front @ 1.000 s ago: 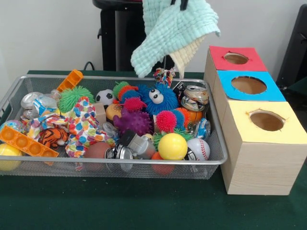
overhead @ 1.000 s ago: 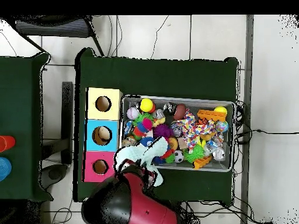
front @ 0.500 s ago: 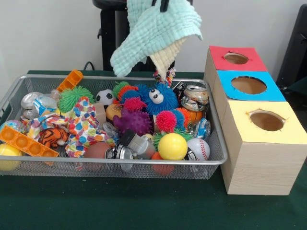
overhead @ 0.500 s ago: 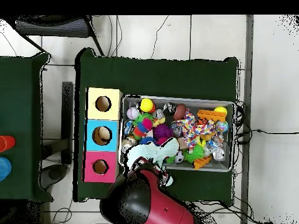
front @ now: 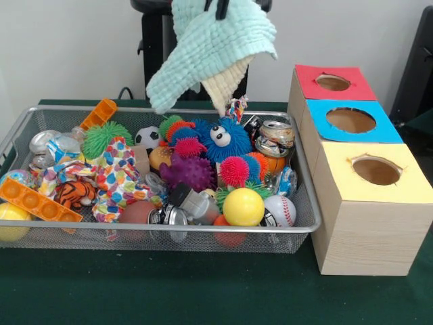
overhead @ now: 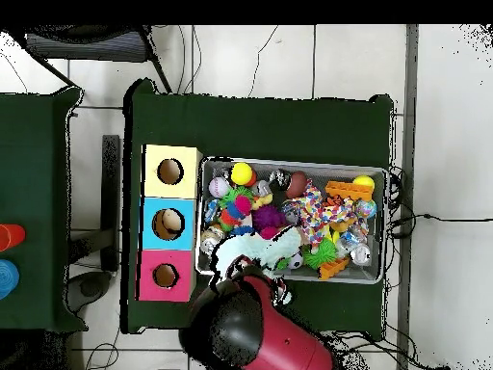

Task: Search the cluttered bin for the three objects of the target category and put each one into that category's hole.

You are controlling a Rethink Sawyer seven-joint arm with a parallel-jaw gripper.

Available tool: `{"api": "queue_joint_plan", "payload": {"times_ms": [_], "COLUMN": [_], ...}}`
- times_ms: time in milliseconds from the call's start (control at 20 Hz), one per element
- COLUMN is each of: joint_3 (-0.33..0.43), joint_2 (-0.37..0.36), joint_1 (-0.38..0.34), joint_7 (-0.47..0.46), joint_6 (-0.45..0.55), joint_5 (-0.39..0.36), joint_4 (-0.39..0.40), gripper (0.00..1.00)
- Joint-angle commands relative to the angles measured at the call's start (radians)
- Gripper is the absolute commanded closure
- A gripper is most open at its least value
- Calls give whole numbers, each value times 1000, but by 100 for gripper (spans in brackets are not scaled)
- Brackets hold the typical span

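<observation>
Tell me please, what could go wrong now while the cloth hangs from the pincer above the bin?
The mint cloth hangs loose over the wire bin's far edge, well short of the three box holes. It may snag the rope toy just beneath and drag it out. Hanging this wide, it might also settle over the toys in the bin and hide them.
</observation>
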Motion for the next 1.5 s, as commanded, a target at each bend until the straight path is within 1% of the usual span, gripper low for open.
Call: {"api": "queue_joint_plan", "payload": {"times_ms": [50,300,500,850,1050,1250,1400,1500], "joint_3": [127,164,184,231,235,208,186,190], "joint_2": [78,96,119,182,226,267,279,284], "joint_1": [-127,-194,-246,-333,-349,-338,-330,-346], "joint_7": [58,34,20,16,40,58,74,73], "joint_6": [-81,-121,-122,-166,-195,-208,-221,-239], "joint_5": [-58,-82,-115,-180,-216,-250,-263,-273], "joint_4": [-94,-100,-92,-92,-110,-141,-159,-172], "gripper": [100,100,100,100,100,100,100,100]}}
